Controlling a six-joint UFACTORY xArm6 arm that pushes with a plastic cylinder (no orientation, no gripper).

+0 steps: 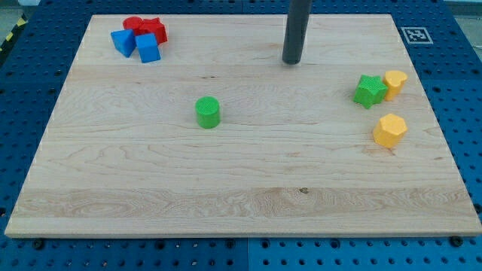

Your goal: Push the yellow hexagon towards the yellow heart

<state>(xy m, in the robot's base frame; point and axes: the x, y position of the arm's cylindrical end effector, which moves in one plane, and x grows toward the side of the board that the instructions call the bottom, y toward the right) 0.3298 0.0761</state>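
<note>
On the wooden board (pixel 226 181), a cluster of red and blue blocks (pixel 140 38) sits at the view's top left; a green cylinder (pixel 208 112) stands alone near the middle. My tip (pixel 292 62), a bare rod with no jaws to open or close, rests at the top centre, touching nothing. At the view's right, the yellow heart touches a green star (pixel 370 90); the yellow hexagon lies just below. The hexagon lies right and slightly below the tip. No containers appear.
</note>
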